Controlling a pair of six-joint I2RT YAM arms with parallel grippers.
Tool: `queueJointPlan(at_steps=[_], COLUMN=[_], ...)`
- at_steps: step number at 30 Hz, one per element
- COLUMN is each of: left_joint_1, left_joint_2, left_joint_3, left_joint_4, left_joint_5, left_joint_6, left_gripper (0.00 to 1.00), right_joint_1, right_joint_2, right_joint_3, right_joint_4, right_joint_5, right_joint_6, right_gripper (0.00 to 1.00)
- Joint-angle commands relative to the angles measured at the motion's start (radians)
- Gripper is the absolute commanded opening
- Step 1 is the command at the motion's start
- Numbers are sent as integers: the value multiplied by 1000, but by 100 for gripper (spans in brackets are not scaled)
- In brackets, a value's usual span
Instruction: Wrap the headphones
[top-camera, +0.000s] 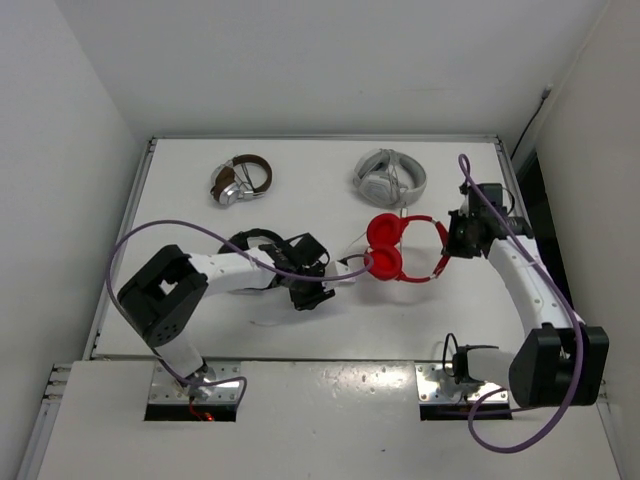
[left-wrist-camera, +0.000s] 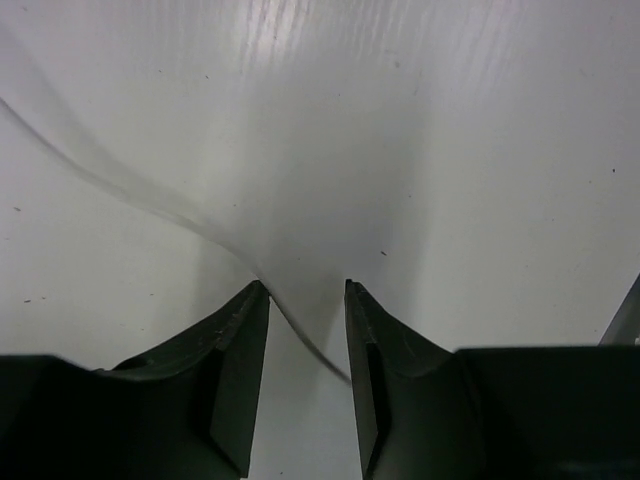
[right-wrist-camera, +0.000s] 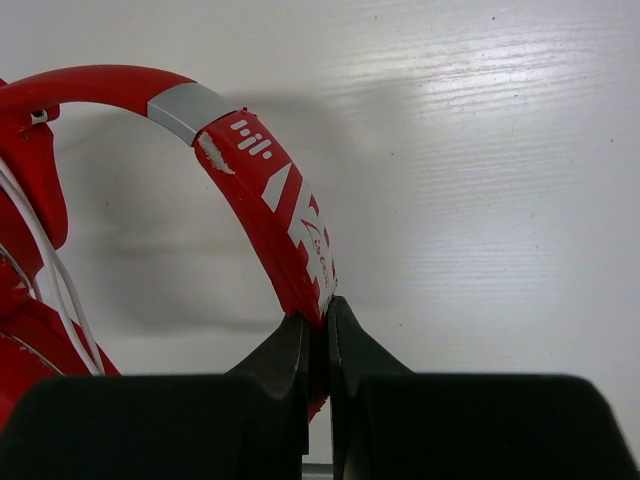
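Headphones (top-camera: 398, 250) lie well inside table (top-camera: 420, 320) edges, right fingers (right-wrist-camera: 285, 365) pinching headband (right-wrist-camera: 270, 190).

The headphones (top-camera: 386, 262) are bright red, earcups and headband alike. The headband (right-wrist-camera: 262, 175) carries a silver-grey band and white printed marks, with a scuffed whitish patch beside them. Their cable (right-wrist-camera: 62, 290) is white. The bench (top-camera: 400, 320) is plain white, faintly streaked. The fingers (right-wrist-camera: 275, 375) are black. Farther back lie a silver pair (top-camera: 240, 182) with a brown headband, and a white-grey pair (top-camera: 390, 177). The arms (top-camera: 535, 280) are white with black joints, trailed by purple cords (top-camera: 124, 241)
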Motion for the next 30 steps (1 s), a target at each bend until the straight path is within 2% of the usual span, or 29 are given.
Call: queueJointPlan(at_steps=[1,8,17,27,30], left_joint_1=[5,14,23,41,54], left_joint_2=[23,32,-65,-43,-43], left_joint_3=[32,9,-90,-71,-71], left_joint_4=[-40,-40,-58,-91,-100], left_joint_5=[-11,-11,-22,-56,-66], left_joint_6=[-10,-50,-61,-61,-52], left_gripper=[42,39,40,43,33], right_joint_1=[9,-22,-62,-62,-83], right_joint_2=[-60,-69,-69,-69,-69], right_joint_3=[13,13,13,13,13], right_joint_4=[35,35,35,26,26], right_joint_5=[-33,-56,-74,-85,-85], right_joint_6=[7,27,37,46,46], right_gripper=[0,0,0,0,0])
